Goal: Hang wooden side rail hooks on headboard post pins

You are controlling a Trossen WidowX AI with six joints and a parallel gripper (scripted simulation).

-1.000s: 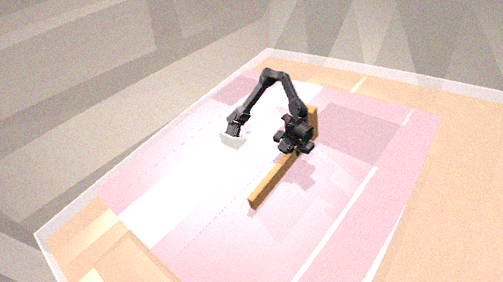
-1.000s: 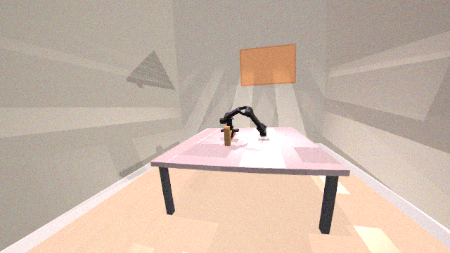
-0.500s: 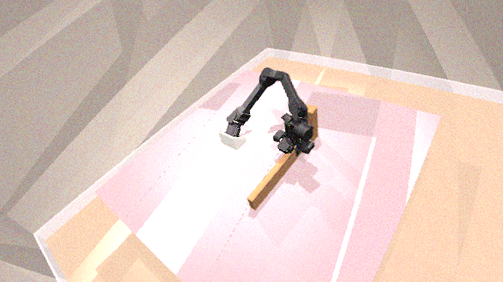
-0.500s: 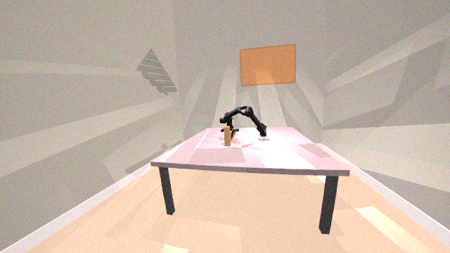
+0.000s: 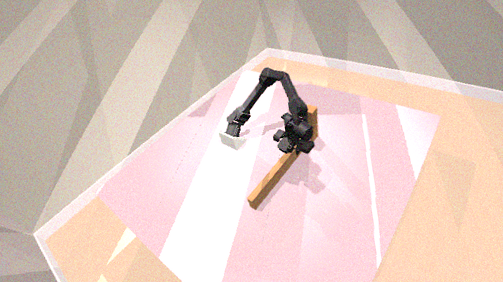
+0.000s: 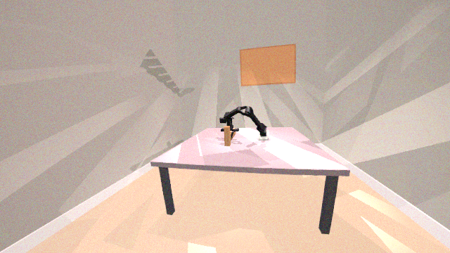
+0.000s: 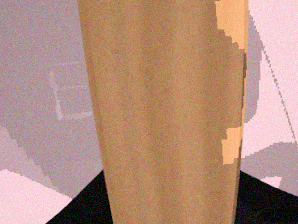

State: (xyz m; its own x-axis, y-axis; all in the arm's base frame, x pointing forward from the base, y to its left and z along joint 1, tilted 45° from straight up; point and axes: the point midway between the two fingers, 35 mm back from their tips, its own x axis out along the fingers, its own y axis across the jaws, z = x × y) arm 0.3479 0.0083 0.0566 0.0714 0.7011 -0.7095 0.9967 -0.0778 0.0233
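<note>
The wooden side rail (image 5: pixel 272 181) (image 7: pixel 162 100) runs from the gripper toward the front left in the top view; its far end is at the table surface. My gripper (image 5: pixel 298 150) is shut on the rail near its post end, and the rail fills the middle of the wrist view between the two black fingers. The headboard post (image 5: pixel 313 116) (image 6: pixel 227 136) stands upright just behind the gripper in the top view. The arm hides the joint between rail and post, so the hooks, slot and pins do not show, and I cannot tell whether the hooks sit on the pins.
The pink table (image 5: pixel 262 271) (image 6: pixel 246 159) carries everything. The arm's white base (image 5: pixel 231 140) (image 6: pixel 264 138) stands left of the post in the top view, and the arm arches over from it. Bright light bands and shadows cross the table.
</note>
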